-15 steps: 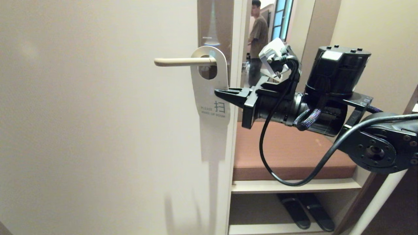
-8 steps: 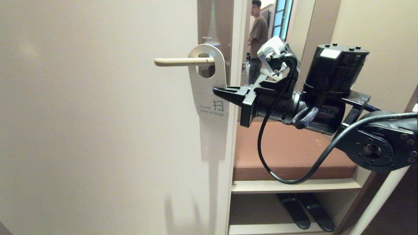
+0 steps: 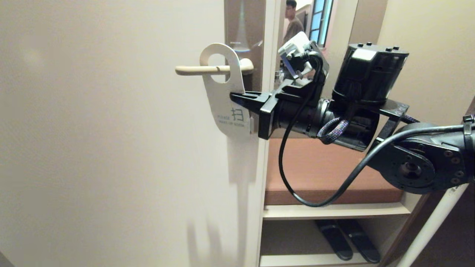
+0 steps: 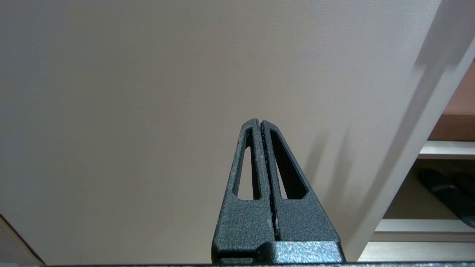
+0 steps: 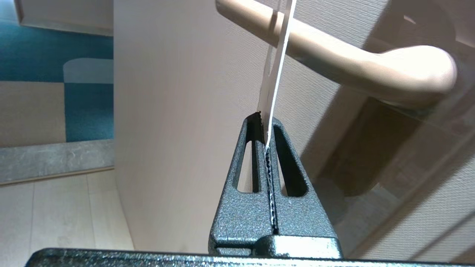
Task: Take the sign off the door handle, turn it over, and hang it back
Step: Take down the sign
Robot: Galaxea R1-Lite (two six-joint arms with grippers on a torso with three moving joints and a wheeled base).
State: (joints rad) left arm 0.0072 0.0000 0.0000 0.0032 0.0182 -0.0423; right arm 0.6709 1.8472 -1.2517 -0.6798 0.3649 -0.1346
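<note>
The sign (image 3: 224,100), its white face with blue lettering toward me, hangs by its hole on the cream door handle (image 3: 196,69), about halfway along the lever and tilted. My right gripper (image 3: 234,97) is shut on the sign's right edge; in the right wrist view the thin card (image 5: 274,70) runs edge-on from the closed right gripper (image 5: 264,122) up to the door handle (image 5: 334,59). The glossy brown plate (image 3: 245,33) stands behind the handle's elbow. My left gripper (image 4: 259,123) is shut on nothing, facing the bare door.
The cream door (image 3: 111,148) fills the left. Right of its edge are a brown cushioned bench (image 3: 323,170), a shelf (image 3: 334,211) and dark slippers (image 3: 349,241) below. A person (image 3: 293,22) stands far back in the passage.
The right gripper has moved left and slightly up with the sign, sliding it along the lever from the elbow toward the free end. The left gripper shows no earlier view.
</note>
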